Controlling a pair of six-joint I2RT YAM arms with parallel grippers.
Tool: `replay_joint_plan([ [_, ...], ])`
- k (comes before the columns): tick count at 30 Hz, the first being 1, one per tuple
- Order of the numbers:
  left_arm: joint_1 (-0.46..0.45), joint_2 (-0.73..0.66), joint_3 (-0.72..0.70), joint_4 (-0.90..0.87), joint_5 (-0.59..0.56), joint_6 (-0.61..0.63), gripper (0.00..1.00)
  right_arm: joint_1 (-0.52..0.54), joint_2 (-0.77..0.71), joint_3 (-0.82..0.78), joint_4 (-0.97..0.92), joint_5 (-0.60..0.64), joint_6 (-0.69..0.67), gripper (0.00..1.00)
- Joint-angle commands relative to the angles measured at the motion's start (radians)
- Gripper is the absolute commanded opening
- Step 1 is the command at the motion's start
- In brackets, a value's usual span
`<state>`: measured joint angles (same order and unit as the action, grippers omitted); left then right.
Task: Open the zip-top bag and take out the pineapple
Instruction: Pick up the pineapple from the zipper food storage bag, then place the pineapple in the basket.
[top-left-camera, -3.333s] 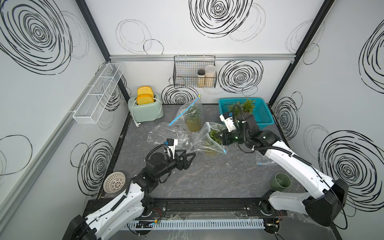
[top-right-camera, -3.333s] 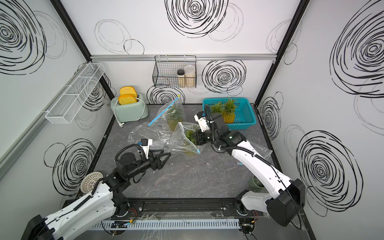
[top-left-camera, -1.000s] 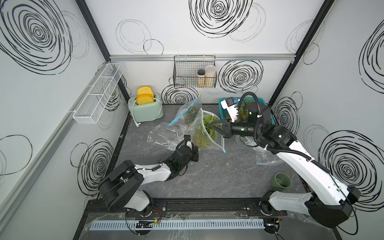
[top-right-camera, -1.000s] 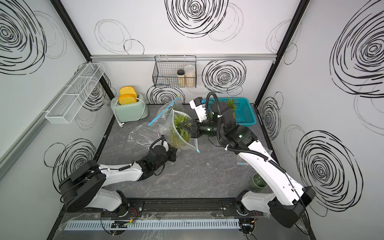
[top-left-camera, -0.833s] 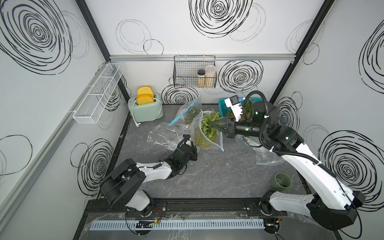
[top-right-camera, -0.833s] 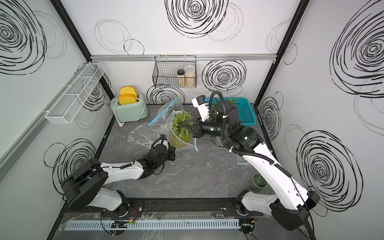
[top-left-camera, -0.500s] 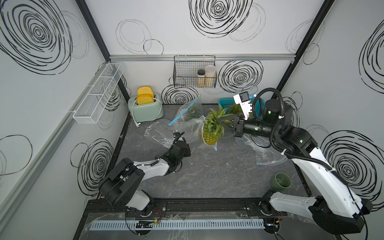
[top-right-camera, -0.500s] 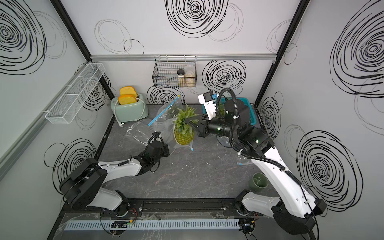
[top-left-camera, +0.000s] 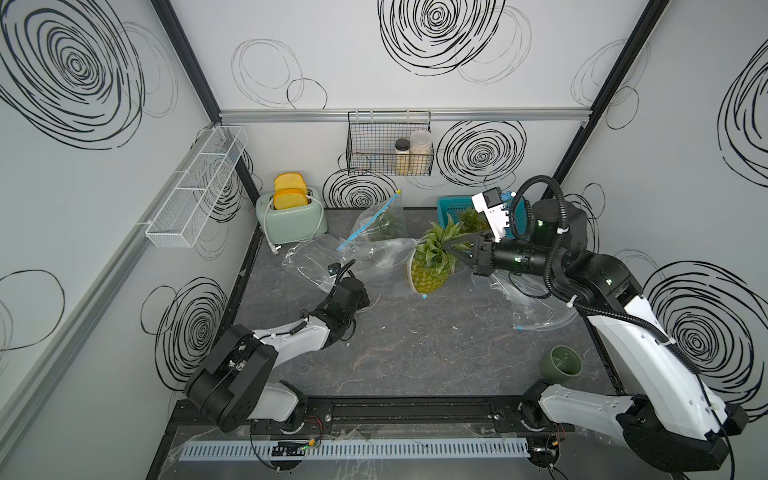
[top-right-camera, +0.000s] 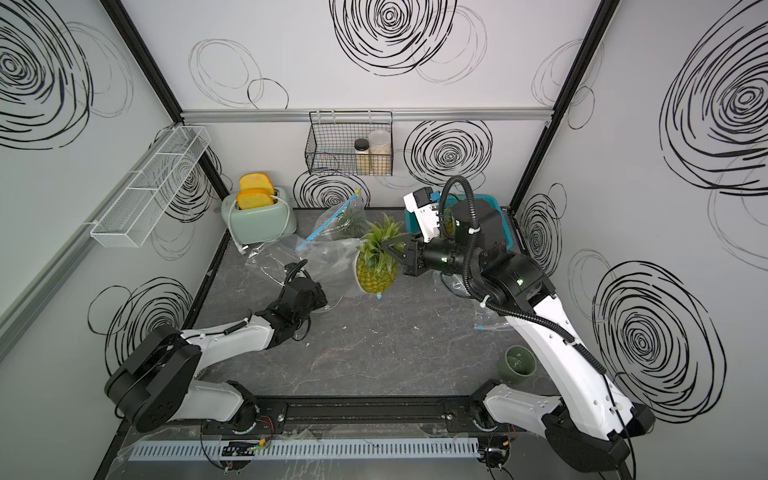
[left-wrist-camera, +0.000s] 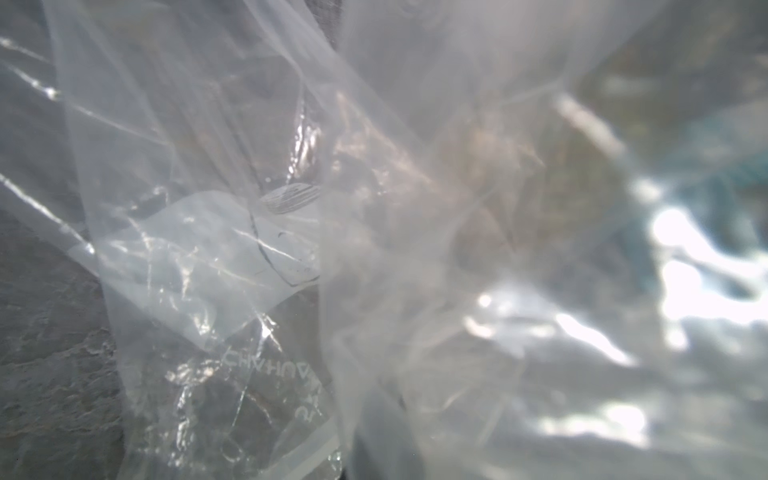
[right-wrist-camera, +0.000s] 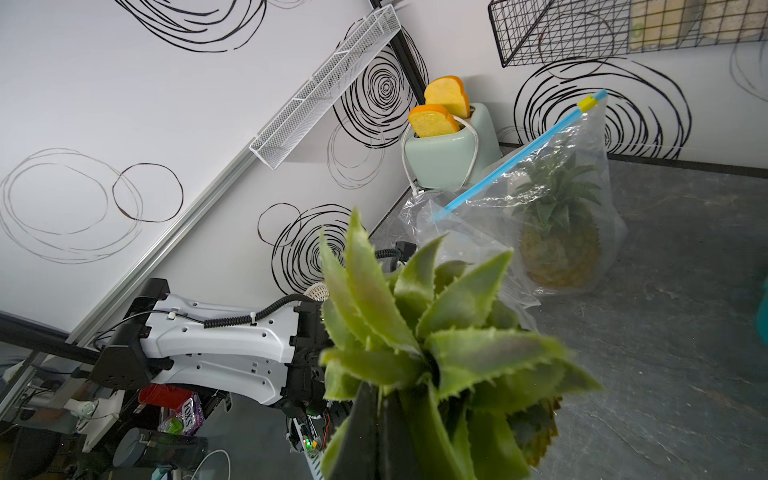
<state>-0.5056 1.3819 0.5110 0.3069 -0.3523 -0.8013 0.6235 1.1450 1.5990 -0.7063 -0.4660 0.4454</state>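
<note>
The pineapple (top-left-camera: 430, 272) (top-right-camera: 376, 272) hangs upright above the table, yellow body down. My right gripper (top-left-camera: 451, 249) (top-right-camera: 392, 249) is shut on its green crown leaves (right-wrist-camera: 415, 332), and the dark fingers (right-wrist-camera: 370, 432) pinch them from one side. The clear zip-top bag (top-left-camera: 376, 266) (top-right-camera: 328, 262) lies slack to the pineapple's left, its white rim and blue slider still against the fruit's side. My left gripper (top-left-camera: 365, 300) (top-right-camera: 321, 302) sits low on the table, shut on the bag's far end. Crumpled plastic (left-wrist-camera: 291, 249) fills the left wrist view and hides its jaws.
A second bagged pineapple (top-left-camera: 380, 224) (right-wrist-camera: 557, 232) with a blue zip stands at the back beside a mint toaster (top-left-camera: 291, 220). Behind my right wrist is a teal basket (top-left-camera: 453, 205). At the right lie an empty clear bag (top-left-camera: 536, 307) and a green cup (top-left-camera: 561, 365).
My right arm has risen and drawn back to the right, pulling the pineapple out of the bag. The bag has sagged to the left. My left gripper came down low, shifting sideways.
</note>
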Motion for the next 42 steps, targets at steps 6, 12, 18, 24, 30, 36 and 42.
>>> replay_joint_plan([
  [6, 0.024, -0.131, -0.040, -0.017, -0.054, -0.126, 0.00, -0.049, -0.099, -0.072, 0.039, -0.005, -0.036, 0.00],
  [12, 0.039, -0.227, -0.035, -0.036, -0.040, -0.131, 0.00, -0.102, -0.116, -0.156, 0.037, -0.013, -0.059, 0.00],
  [18, 0.047, -0.280, -0.045, -0.059, -0.037, -0.141, 0.00, -0.151, -0.131, -0.231, 0.061, -0.050, -0.069, 0.00],
  [24, 0.062, -0.359, -0.041, -0.084, -0.055, -0.130, 0.00, -0.202, -0.136, -0.310, 0.070, -0.071, -0.086, 0.00],
  [30, 0.072, -0.416, 0.020, -0.243, -0.093, -0.090, 0.00, -0.252, -0.145, -0.368, 0.092, -0.066, -0.101, 0.00],
  [36, 0.079, -0.465, 0.010, -0.366, -0.136, -0.097, 0.00, -0.272, -0.142, -0.379, 0.097, -0.054, -0.118, 0.00],
  [42, 0.030, -0.509, -0.004, -0.487, -0.153, -0.151, 0.00, -0.285, -0.138, -0.382, 0.119, -0.053, -0.120, 0.00],
])
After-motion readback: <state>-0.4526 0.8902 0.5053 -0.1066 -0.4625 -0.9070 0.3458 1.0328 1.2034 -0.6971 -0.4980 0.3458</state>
